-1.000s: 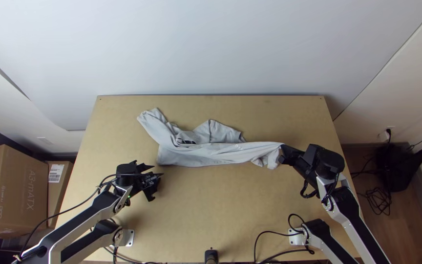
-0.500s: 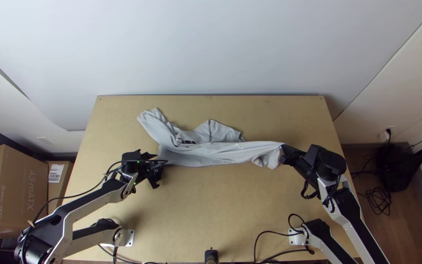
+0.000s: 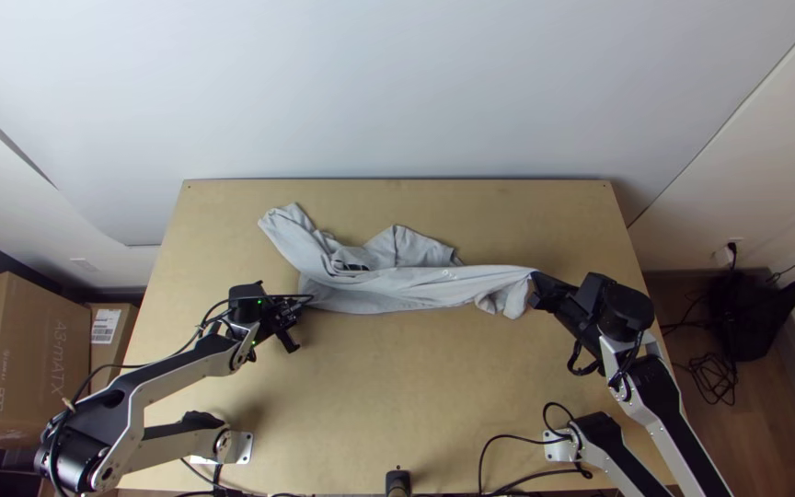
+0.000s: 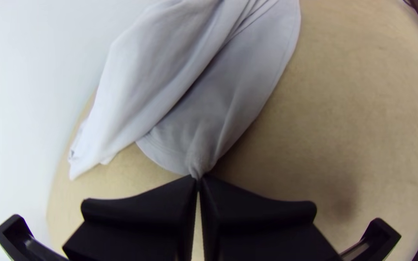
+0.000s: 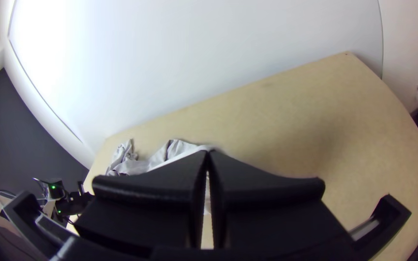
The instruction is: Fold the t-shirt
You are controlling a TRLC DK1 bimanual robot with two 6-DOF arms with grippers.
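The light grey t-shirt [image 3: 388, 285] lies bunched in a long strip across the table, one end stretching up to the far left. At its near left corner is my left gripper [image 3: 302, 302]; in the left wrist view the same left gripper [image 4: 197, 180] is shut on a gathered pinch of that corner. My right gripper [image 3: 534, 287] holds the strip's right end, with some cloth hanging beside it. In the right wrist view, the right gripper [image 5: 207, 152] is shut on the t-shirt's edge, and the t-shirt [image 5: 136, 166] runs off toward the left arm.
Bare wooden table [image 3: 434, 396] lies in front of the cloth, between the arms. A small black device [image 3: 398, 482] stands at the near edge. Cables run by the right arm's base, and cardboard boxes [image 3: 34, 359] stand left of the table.
My left gripper has moved up the picture to the cloth's near left corner, and its spread fingers have shut on it. The right gripper has stayed nearly still.
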